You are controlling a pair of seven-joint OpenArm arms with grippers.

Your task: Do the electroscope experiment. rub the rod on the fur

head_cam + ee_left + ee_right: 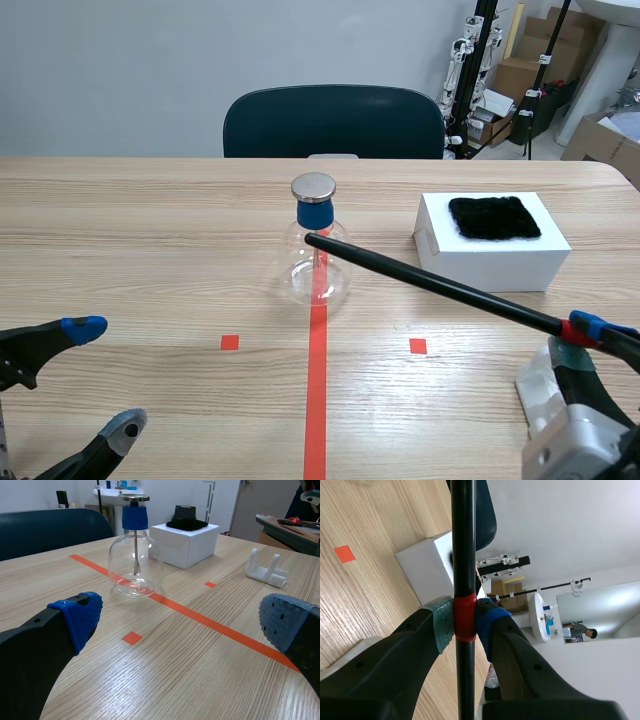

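A long black rod [430, 282] with a red band slants across the table, its far tip just in front of the glass electroscope flask [316, 255] with a blue collar and metal disc. My right gripper [590, 330] is shut on the rod [464, 555] at the red band. The black fur [493, 217] lies on top of a white box [492, 255] right of the flask, apart from the rod. My left gripper [100, 378] stands open at the near left with nothing between its fingers; the flask [133, 555] and box [185, 542] lie ahead of it.
A white rod stand [552, 395] sits under my right arm, also seen in the left wrist view as a white holder [267, 570]. A dark chair [333, 122] stands behind the table. Orange-red tape marks run down the middle.
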